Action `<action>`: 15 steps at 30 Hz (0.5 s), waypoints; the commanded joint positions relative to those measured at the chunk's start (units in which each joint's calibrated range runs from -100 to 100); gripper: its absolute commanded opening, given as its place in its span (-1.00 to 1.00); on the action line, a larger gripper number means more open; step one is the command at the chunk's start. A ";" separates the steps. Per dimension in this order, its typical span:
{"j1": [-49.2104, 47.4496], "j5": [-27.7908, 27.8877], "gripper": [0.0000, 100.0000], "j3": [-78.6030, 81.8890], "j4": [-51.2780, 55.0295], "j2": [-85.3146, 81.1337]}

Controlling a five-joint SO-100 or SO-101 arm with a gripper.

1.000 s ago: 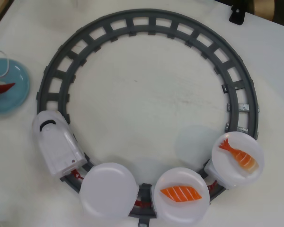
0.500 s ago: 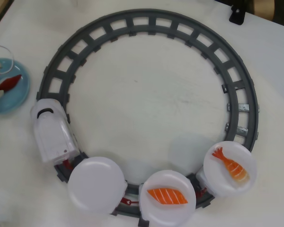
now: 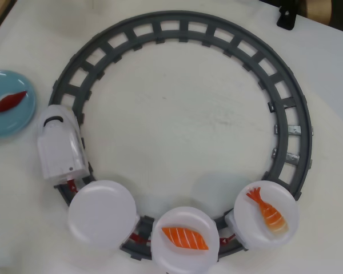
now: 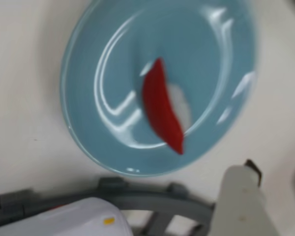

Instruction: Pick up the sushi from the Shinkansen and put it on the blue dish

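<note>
The dark red sushi (image 3: 7, 101) lies on the blue dish (image 3: 0, 123) at the left edge of the overhead view, with a bit of white under it. The wrist view looks down on the same dish (image 4: 103, 59) with the sushi (image 4: 162, 110) near its middle. The white Shinkansen (image 3: 60, 145) stands on the track just right of the dish; its first car carries an empty white plate (image 3: 101, 213). The arm does not show in the overhead view. In the wrist view only one white finger (image 4: 241, 196) shows at the bottom right, clear of the dish and holding nothing.
The grey circular track (image 3: 183, 25) fills the table's middle. Behind the empty plate, one white plate carries an orange striped salmon piece (image 3: 184, 238) and another an orange shrimp (image 3: 267, 212). A black object (image 3: 287, 17) stands at the top right. Train (image 4: 83, 219) and track (image 4: 162, 199) show below the dish.
</note>
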 commanded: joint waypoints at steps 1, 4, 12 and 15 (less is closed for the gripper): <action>-5.40 1.62 -0.94 8.26 1.09 -10.74; -8.30 1.62 -0.94 18.00 -1.28 -15.80; -12.35 1.62 -0.94 52.09 -20.14 -36.29; -12.79 1.62 -0.94 62.19 -22.35 -45.42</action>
